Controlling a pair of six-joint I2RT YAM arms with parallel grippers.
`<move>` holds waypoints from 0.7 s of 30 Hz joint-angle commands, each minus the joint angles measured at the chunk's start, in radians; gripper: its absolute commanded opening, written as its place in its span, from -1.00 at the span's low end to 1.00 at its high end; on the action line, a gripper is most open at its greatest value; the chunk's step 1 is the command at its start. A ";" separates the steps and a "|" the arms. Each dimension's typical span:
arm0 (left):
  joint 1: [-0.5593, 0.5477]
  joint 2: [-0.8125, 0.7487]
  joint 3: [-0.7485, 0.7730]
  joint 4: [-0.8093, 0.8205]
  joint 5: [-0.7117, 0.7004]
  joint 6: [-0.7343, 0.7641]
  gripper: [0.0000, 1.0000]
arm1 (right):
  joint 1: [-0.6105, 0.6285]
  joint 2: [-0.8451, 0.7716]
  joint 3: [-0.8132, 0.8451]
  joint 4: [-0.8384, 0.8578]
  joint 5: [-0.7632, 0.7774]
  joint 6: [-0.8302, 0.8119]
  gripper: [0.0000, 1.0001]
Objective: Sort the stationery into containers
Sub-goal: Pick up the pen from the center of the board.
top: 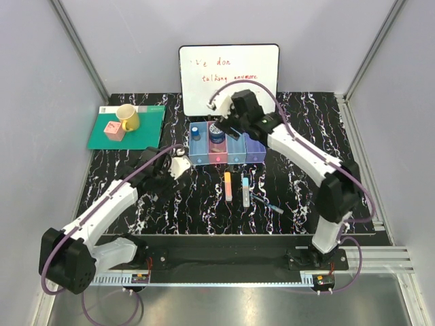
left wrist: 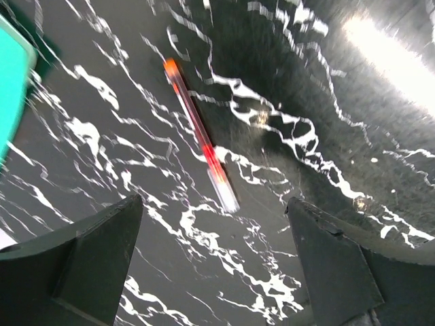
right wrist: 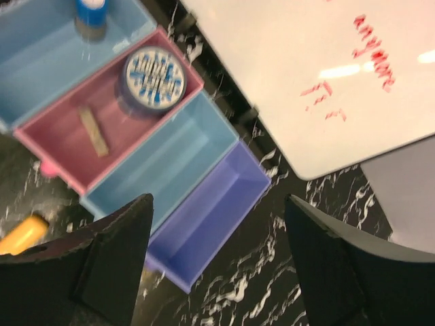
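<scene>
Surface: black marbled tabletop (top: pixel 170 210) inside grey walls, with a white whiteboard (top: pixel 231 68) propped at the back. A row of four joined translucent plastic bins (right wrist: pixel 178 151) (blue, pink, blue, purple) stands just in front of the board.

Placement: the round dark-blue tub with a white-patterned top lies flat in the pink bin (right wrist: pixel 64 136), at the end nearer the board; judged sorted. The orange stubby marker (top: pixel 228 185) and the light-blue stubby marker (top: pixel 245 187) lie side by side on the table in front of the bins, not yet sorted. The thin dark-red pen (left wrist: pixel 200 139) lies on the bare table.

Right arm: reaches forward over the row. The right gripper (right wrist: pixel 217 204) hangs above the bins with its fingers spread and nothing between them, a pose that fits a drop-off point.

Left arm: stretched low toward the table centre. The left gripper (left wrist: pixel 214 202) points down at the pen, fingers wide apart. The pen's pale end lies about on the line between them and touches neither. Judged: lining up for a pick.
</scene>
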 commanded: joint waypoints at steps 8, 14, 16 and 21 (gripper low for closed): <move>0.035 0.077 -0.057 0.004 0.005 -0.035 0.98 | -0.007 -0.379 -0.526 -0.174 -0.119 -0.070 0.76; 0.041 0.143 -0.068 0.026 -0.024 -0.039 0.98 | -0.007 -0.472 -0.681 -0.205 -0.158 -0.070 0.72; 0.049 0.162 -0.080 0.050 -0.039 -0.030 0.98 | -0.007 -0.492 -0.714 -0.206 -0.160 -0.068 0.69; 0.064 0.215 -0.097 0.098 -0.058 -0.021 0.91 | -0.006 -0.523 -0.795 -0.202 -0.198 -0.065 0.63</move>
